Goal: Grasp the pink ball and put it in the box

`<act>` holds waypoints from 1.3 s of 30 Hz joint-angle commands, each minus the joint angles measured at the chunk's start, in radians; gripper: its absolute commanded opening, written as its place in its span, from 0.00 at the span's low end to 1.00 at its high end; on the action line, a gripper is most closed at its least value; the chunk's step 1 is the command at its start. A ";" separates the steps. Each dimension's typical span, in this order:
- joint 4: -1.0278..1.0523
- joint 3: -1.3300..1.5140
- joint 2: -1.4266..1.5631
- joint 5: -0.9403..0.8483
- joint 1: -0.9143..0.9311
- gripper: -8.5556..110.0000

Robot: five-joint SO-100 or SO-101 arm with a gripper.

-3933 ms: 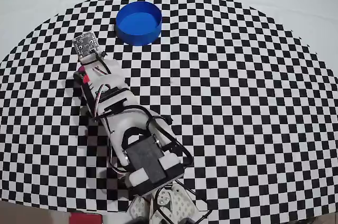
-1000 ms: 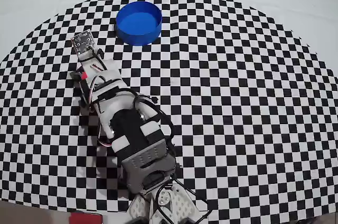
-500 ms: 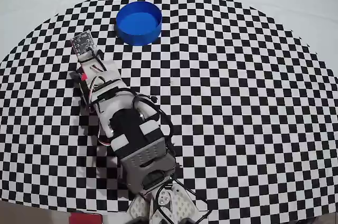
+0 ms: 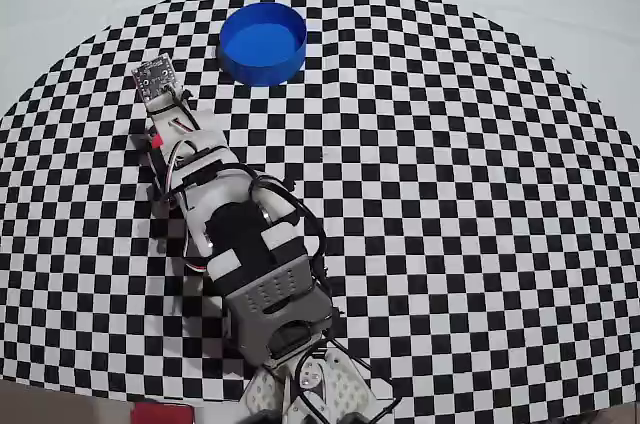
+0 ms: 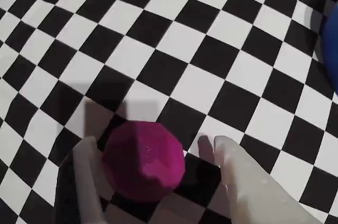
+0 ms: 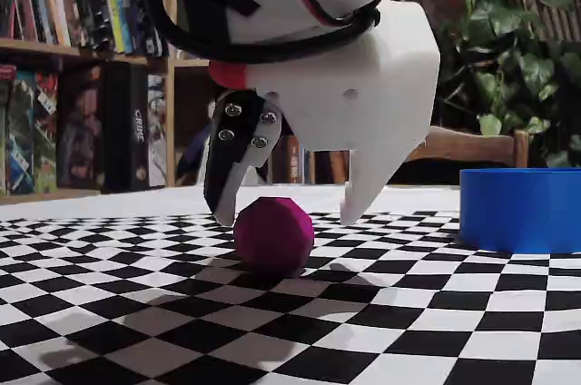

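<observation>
My tool (image 6: 283, 218) hung open over the pink ball (image 6: 274, 235), fingers (image 5: 248, 182) straddling it, left one close to it, right one with a clear gap, nothing gripped. Ball sat on the checkered surface (image 6: 436, 312). The box (image 4: 262, 42) stood well apart up the cloth in the overhead view, empty.

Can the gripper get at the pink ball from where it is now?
Probably yes. The gripper is open with a finger on each side of the pink ball, which sits on the checkered cloth; nothing lies between them.
</observation>
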 commanded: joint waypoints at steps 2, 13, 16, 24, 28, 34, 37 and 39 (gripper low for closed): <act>-0.015 -0.034 -0.005 -0.006 -0.005 0.28; -0.015 -0.055 -0.028 -0.006 -0.005 0.28; -0.015 -0.058 -0.031 -0.006 -0.006 0.28; -0.015 -0.071 -0.041 -0.006 -0.005 0.28; -0.015 -0.074 -0.046 -0.006 -0.003 0.28; -0.015 -0.078 -0.049 -0.006 -0.002 0.28; -0.015 -0.083 -0.054 -0.006 -0.002 0.28; -0.015 -0.084 -0.055 -0.006 -0.002 0.28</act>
